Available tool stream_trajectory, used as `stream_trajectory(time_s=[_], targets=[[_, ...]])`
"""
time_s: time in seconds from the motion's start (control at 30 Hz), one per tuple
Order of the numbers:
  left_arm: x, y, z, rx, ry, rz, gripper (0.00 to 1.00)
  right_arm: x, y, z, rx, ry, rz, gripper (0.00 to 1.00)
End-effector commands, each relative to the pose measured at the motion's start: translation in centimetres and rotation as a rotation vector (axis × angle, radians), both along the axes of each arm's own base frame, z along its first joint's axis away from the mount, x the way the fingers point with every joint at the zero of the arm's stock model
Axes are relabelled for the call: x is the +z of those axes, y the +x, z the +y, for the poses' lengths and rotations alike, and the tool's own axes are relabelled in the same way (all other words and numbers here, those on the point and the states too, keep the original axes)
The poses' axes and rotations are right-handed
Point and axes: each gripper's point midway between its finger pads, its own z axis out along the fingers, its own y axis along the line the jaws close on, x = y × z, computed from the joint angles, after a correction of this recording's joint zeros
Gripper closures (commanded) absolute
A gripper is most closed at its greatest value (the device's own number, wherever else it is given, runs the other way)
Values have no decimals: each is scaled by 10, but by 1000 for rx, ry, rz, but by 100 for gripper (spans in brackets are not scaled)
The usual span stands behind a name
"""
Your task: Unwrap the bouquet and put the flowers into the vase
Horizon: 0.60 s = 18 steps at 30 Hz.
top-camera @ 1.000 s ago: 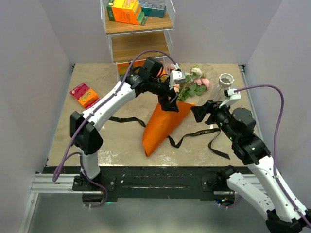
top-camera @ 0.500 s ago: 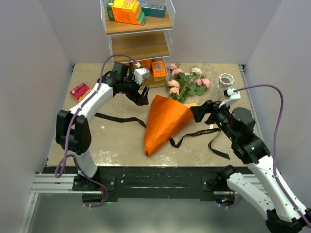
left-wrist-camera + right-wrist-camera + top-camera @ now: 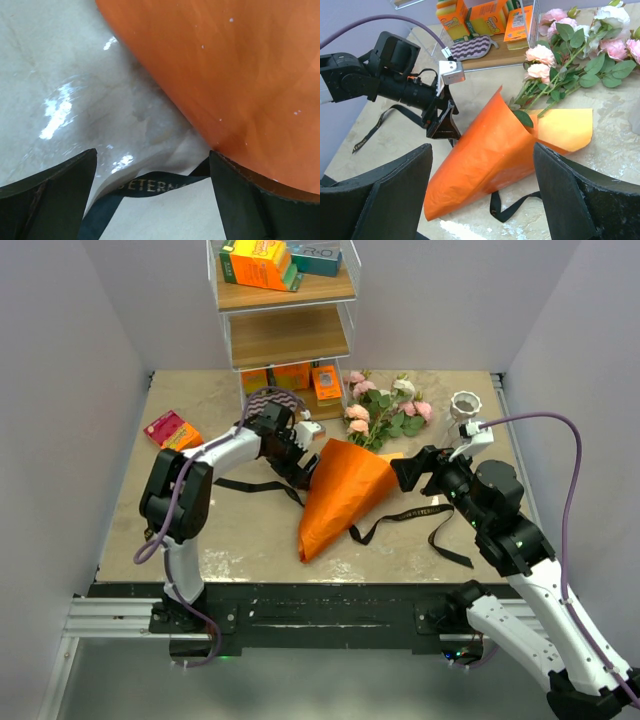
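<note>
**Operator:** State the position of the bouquet (image 3: 352,465).

**Technician:** It lies on the table (image 3: 230,540). The orange paper sheet (image 3: 340,502) forms a cone, tip toward the near edge. The flowers (image 3: 385,418) project from its far, open end.

**Operator:** Ribbon?

**Technician:** The black ribbon (image 3: 420,511) lies loose on the table (it shows on both sides of the cone).

**Operator:** Grippers and vase?

**Technician:** The left gripper (image 3: 305,471) sits low at the cone's left edge, and the right gripper (image 3: 402,472) is held high above the table, off to the cone's right. The vase (image 3: 464,404) stands upright, far right.

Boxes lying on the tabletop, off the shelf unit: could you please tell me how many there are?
2: a pink box and an orange box, side by side near the left edge of the table; others may be hidden.
</note>
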Motion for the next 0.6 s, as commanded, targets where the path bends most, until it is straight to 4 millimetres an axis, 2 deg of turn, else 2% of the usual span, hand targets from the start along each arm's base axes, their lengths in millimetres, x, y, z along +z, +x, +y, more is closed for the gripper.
stream_trajectory(time_s=[0.0, 0.03, 0.13, 0.2, 0.27, 0.43, 0.57], targets=[[40, -1, -40, -101, -162, -22, 1, 23, -5, 1, 18, 24, -52, 15], [53, -5, -47, -128, -194, -35, 1, 22, -5, 0, 16, 24, -49, 15], [75, -17, -66, -203, -234, -63, 1, 22, -6, -1, 13, 24, -49, 15], [81, -30, -83, -253, -244, -66, 1, 22, -6, -2, 10, 25, -52, 15], [76, -43, -95, -295, -231, -54, 1, 23, -6, -2, 9, 27, -54, 15], [64, -53, -99, -315, -218, -9, 1, 28, -8, -4, 4, 32, -62, 15], [60, -49, -82, -283, -213, -20, 1, 26, -7, -4, -1, 21, -55, 15]])
